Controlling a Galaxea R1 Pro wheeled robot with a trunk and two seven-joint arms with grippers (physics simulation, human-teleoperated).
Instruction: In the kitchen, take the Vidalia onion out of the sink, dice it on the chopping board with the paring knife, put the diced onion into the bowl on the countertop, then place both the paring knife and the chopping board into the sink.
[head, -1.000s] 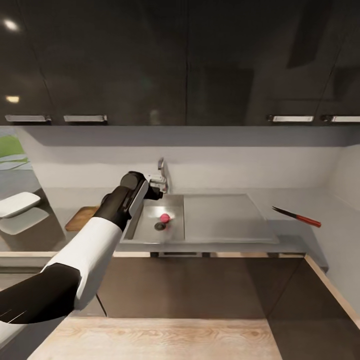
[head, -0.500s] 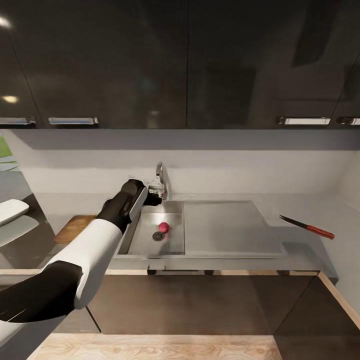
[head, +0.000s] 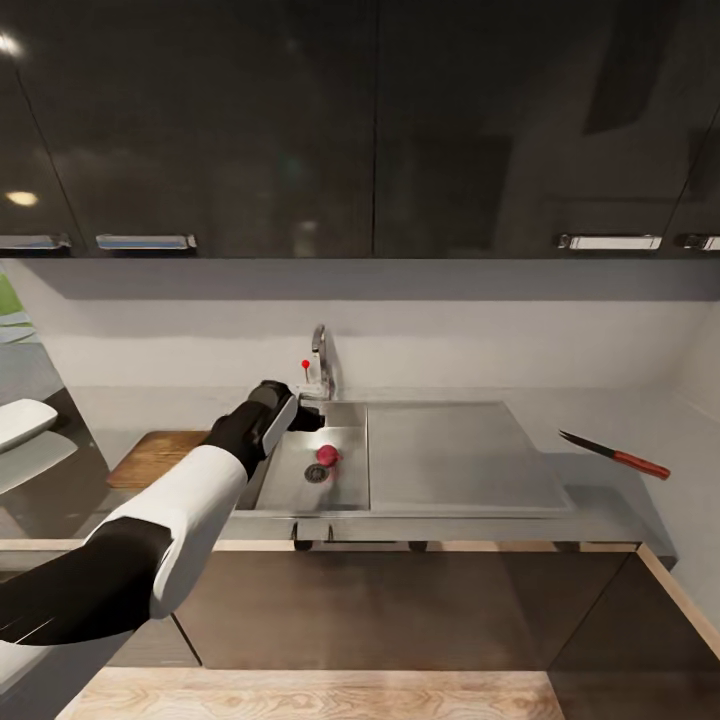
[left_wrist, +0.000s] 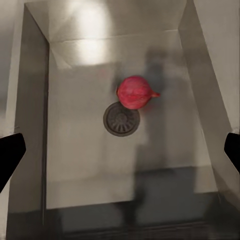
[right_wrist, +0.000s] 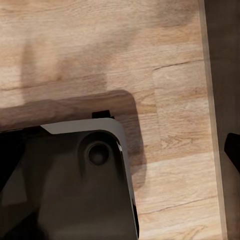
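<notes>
Since half a second ago, the left arm has dipped lower over the sink (head: 300, 485), uncovering the faucet's red knob (head: 305, 364), while the camera has stayed put. Left gripper (head: 305, 418) is hanging above the basin's rear edge, just below the chrome faucet (head: 320, 357). Seen from the left wrist, its dark fingers (left_wrist: 10, 155) are standing wide apart at either side of the picture, holding nothing. Between them the red-skinned onion (left_wrist: 135, 92) is lying on the basin floor, touching the rim of the round drain (left_wrist: 121, 119); the head view shows it too (head: 329, 456). On the counter (head: 600, 495), the chopping board (head: 155, 457) is lying just left of the sink, partly behind the arm. Further left, the white bowl (head: 22, 420) is sitting. The paring knife (head: 614, 454) is resting well right of the drainboard (head: 455, 455). The right wrist camera is looking down at light wood floor (right_wrist: 100, 50) and the robot's dark base (right_wrist: 75, 185); one dark fingertip of the right gripper is showing at the frame edge, and I cannot tell whether those fingers are open or closed.
</notes>
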